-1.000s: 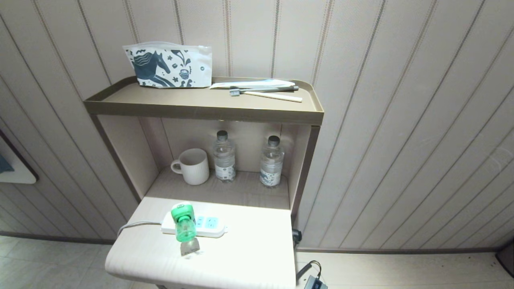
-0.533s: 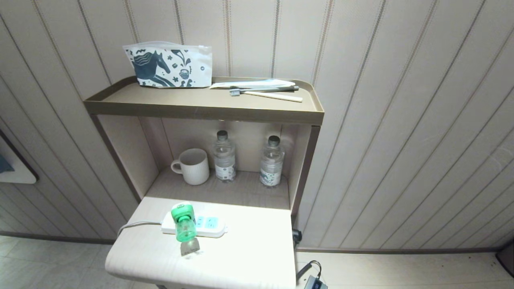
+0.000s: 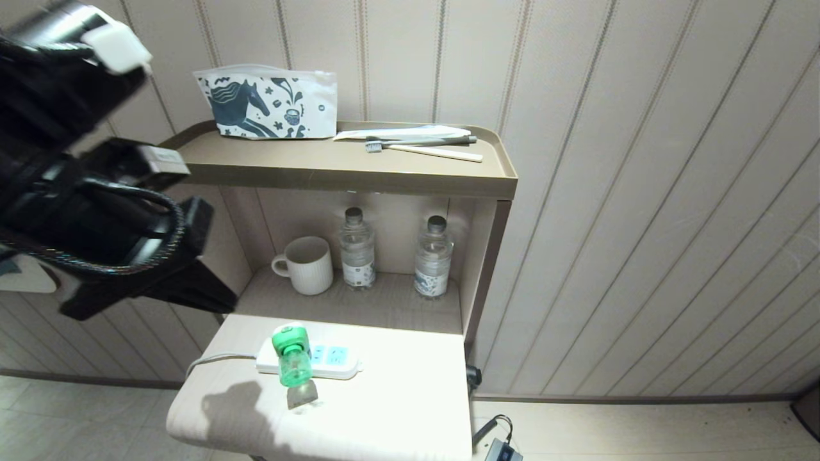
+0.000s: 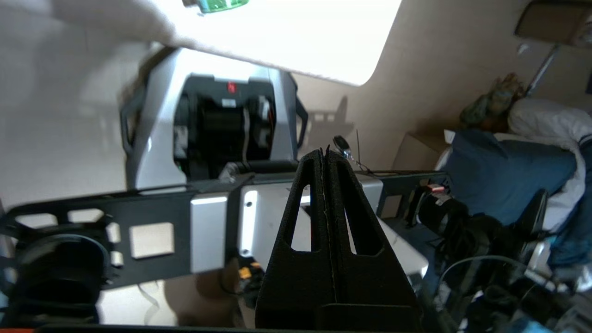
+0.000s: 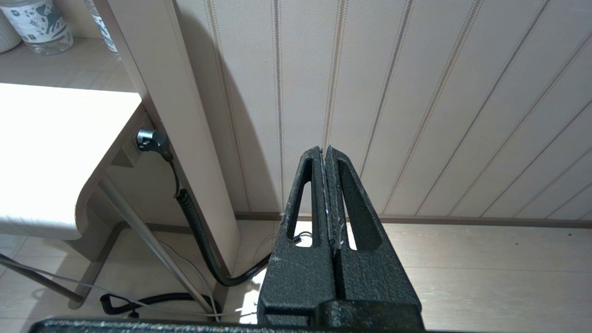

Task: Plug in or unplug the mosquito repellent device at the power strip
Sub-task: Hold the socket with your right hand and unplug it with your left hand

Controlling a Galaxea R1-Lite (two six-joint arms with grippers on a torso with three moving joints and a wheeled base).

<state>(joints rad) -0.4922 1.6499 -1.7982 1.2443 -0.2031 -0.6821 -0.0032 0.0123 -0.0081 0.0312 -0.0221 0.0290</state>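
While its two black fingers press flat together with nothing between them, the left gripper [image 4: 325, 152] hangs in the air off the left side of the white tabletop [image 3: 397, 397], raised above that surface and touching none of the things on it. Its arm fills the left part of the head view as a dark, cabled bulk, and it throws a shadow onto the tabletop's near left corner. Below and to the right of this gripper lies the power strip [image 3: 333, 362], white with light-blue socket faces, its whitish-grey cord [image 3: 214, 360] running off toward the gripper's side. The mosquito repellent device [image 3: 291, 355] sits plugged into the strip at the cord end, green top and translucent green bottle pointing toward the table's front edge. Farther from the gripper, in the recess behind, stand a white mug [image 3: 307, 264] and two water bottles [image 3: 357, 248]. The right gripper [image 5: 325, 152], likewise closed on nothing, stays low beside the table's right side, facing the panelled wall [image 5: 416, 92].
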